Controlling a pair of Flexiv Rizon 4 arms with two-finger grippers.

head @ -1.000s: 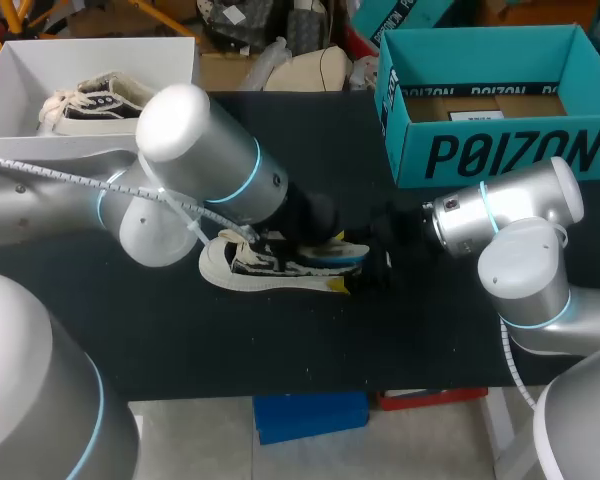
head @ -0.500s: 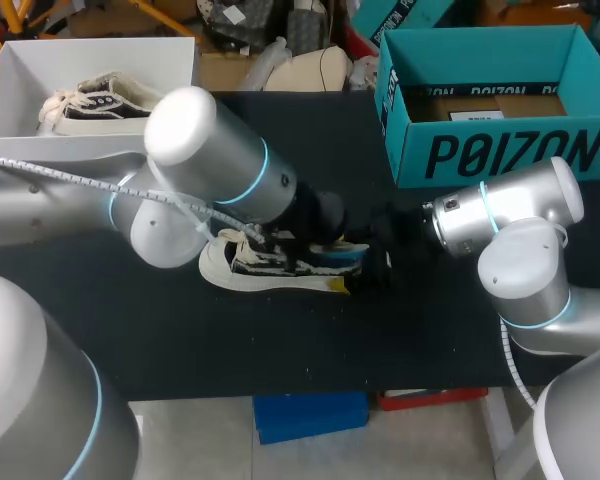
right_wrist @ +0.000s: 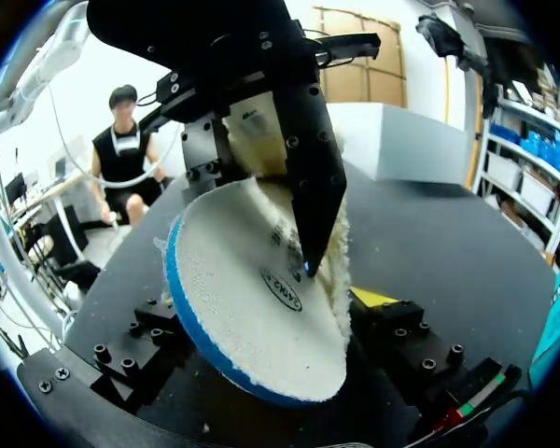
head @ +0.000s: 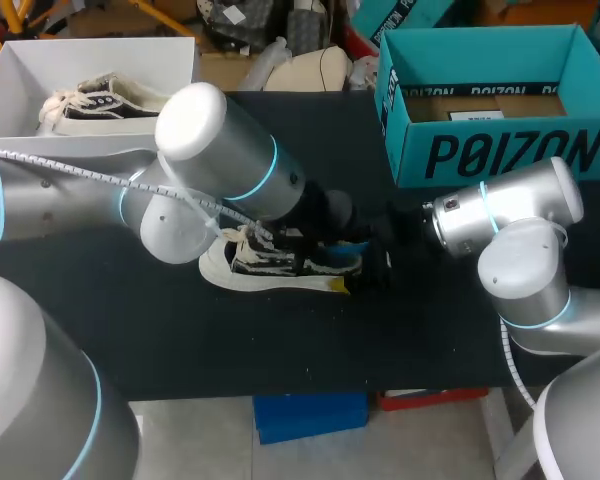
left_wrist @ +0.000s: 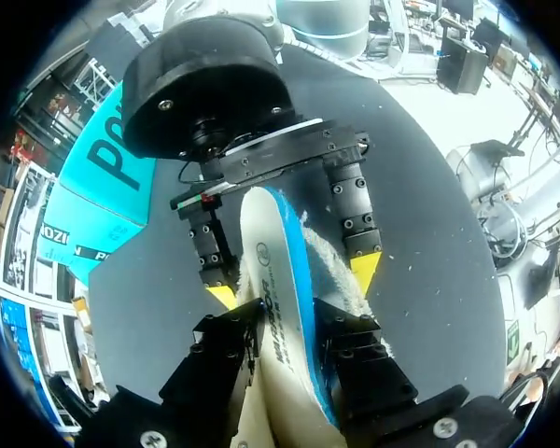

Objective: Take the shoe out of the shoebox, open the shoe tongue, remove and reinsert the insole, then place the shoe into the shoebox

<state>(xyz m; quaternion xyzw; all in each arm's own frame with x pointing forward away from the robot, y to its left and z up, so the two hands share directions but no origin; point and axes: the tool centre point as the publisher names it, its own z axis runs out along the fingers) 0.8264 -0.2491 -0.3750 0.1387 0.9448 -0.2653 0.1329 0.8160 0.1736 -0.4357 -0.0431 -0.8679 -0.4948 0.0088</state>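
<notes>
A black-and-white shoe (head: 270,262) stands on its sole mid-table, heel toward my right arm. My left gripper (head: 325,235) is over the heel opening. In the left wrist view my left gripper (left_wrist: 285,327) is shut on the white insole (left_wrist: 275,243) with its blue edge, which stands up out of the fleece-lined shoe (left_wrist: 341,280). My right gripper (left_wrist: 294,280) straddles the heel, one yellow tip against each side. In the right wrist view the insole (right_wrist: 243,280) fills the space over my right gripper (right_wrist: 261,313), with a left finger (right_wrist: 308,177) pressed on it.
The teal shoebox (head: 490,150) stands open at the back right. A white box (head: 20,90) at the back left holds another shoe (head: 95,100). Bare black tabletop (head: 280,340) runs along the front.
My left arm has slid right along the shoe toward the heel, and its fingers have closed in on the insole. The right arm and the shoe have stayed put.
</notes>
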